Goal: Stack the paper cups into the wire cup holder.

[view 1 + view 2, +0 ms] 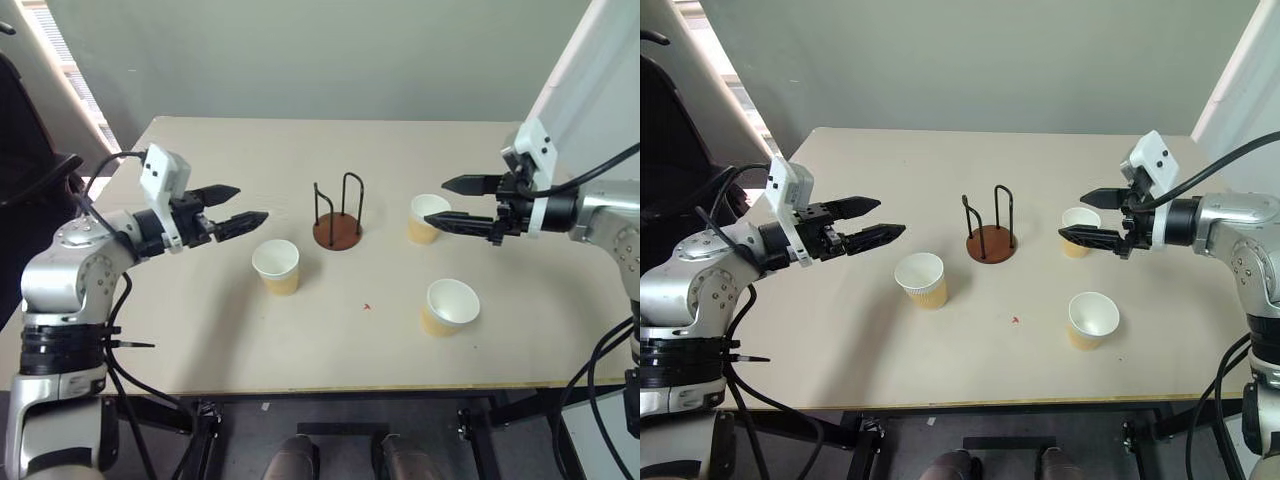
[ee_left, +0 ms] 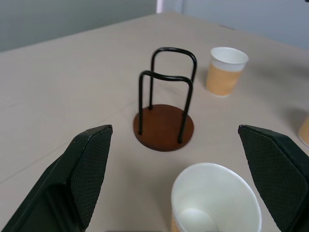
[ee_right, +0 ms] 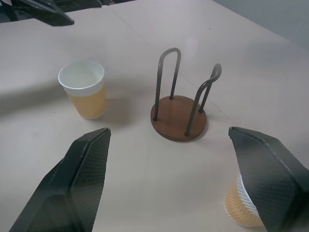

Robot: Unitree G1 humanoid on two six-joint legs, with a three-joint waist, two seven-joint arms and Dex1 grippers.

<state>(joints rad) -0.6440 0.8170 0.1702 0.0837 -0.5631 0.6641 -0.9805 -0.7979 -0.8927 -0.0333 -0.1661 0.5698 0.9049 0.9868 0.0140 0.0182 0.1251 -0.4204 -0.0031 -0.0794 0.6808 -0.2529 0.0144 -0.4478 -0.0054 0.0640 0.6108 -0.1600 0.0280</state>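
The wire cup holder (image 1: 338, 217) stands empty near the table's middle, a brown disc with two black wire arches. Three paper cups stand upright on the table: one (image 1: 277, 267) just left of and in front of the holder, one (image 1: 428, 219) to its right, one (image 1: 450, 307) at the front right. My left gripper (image 1: 240, 205) hovers open above the table, left of the holder and just behind the left cup, empty. My right gripper (image 1: 447, 200) hangs open and empty over the right cup, partly covering it. The holder (image 2: 163, 126) and a cup (image 2: 216, 200) lie ahead of the left fingers.
The pale table (image 1: 200, 330) reaches to a front edge close below the cups. A small red mark (image 1: 367, 306) lies on it between the front cups. A grey wall stands behind the table, and a white panel (image 1: 590, 80) leans at the back right.
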